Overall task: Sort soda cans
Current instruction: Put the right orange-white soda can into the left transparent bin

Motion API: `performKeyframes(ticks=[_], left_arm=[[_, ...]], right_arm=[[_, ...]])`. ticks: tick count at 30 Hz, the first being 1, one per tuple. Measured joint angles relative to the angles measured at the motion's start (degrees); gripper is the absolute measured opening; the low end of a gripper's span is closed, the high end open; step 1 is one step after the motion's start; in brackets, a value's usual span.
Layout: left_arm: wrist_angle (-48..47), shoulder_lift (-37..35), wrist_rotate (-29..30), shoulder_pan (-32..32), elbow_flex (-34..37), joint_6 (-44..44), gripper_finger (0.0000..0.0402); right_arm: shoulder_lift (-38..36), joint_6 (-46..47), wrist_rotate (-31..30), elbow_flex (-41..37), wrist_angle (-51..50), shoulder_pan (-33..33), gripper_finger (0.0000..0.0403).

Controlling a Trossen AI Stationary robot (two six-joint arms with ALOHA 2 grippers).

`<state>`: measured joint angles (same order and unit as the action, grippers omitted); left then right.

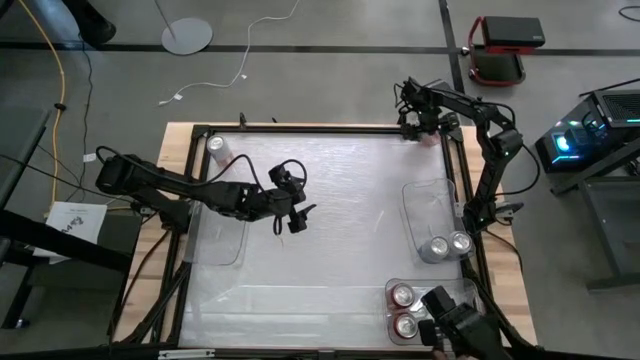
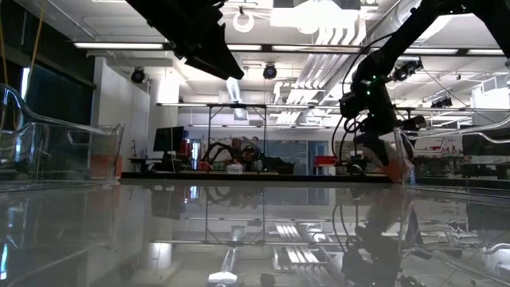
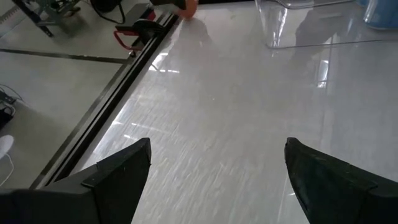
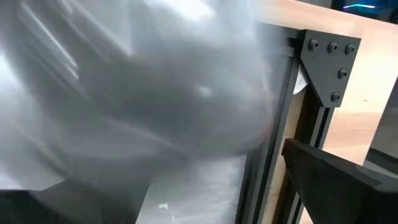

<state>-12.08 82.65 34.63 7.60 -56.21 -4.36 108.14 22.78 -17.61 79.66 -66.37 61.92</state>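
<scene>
Left gripper [image 1: 297, 218], fingers spread and empty, hangs centre-left. Upper-left soda can [image 1: 216, 146] looks light, slick, dentable: grasp mid-body. Right gripper [image 1: 412, 124]: open.

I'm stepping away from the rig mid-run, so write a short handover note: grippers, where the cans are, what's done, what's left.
Left gripper: open, empty, over the mid-table.
Right gripper: at the far right corner; open.
Cans: two silver cans in the right tray; two red cans in the near-right tray; one can alone at the far left corner; one at the far right corner.
Done: four cans in trays, by colour.
Left: the two corner cans. The sixth can is only partly in view.
</scene>
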Motion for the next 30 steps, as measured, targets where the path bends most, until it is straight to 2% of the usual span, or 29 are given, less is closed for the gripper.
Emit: performKeyframes(ticks=[9,30], left_arm=[[0.00,0.00,-0.02,0.00,0.00,0.00,0.0344],[-0.02,0.00,0.00,0.00,0.01,0.04,0.0344]], right_arm=[[0.00,-3.28,-0.26,0.00,0.26,0.01,0.0308],[-0.04,-11.62,-0.82,0.52,-0.29,-1.70,0.0305]])
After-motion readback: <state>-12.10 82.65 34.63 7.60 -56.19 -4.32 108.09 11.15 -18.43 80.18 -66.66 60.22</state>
